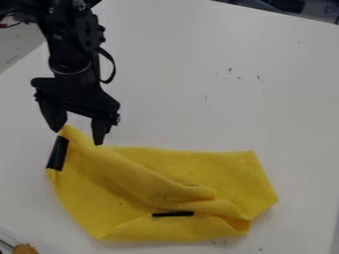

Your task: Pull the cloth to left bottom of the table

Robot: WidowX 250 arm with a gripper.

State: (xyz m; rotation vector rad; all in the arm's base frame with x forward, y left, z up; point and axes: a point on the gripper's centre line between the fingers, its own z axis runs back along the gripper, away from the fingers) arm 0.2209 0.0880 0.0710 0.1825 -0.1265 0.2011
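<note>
While black strips (57,154) mark the yellow cloth (218,168) on the worktop (265,109), the pincer (78,137) stands open at the cloth's upper-left corner, gripping nothing.

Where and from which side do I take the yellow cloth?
Probably from above: pinch the yellow fabric cloth by its peaked upper-left corner, beside the black strip. It narrows there, and the black two-finger gripper stands open around that part.

I see my black jointed arm (65,47); black looped cable (112,67), thin red wire (8,25), pale curved band (71,73); black gripper (79,137), two tapered fingers (53,115).
</note>
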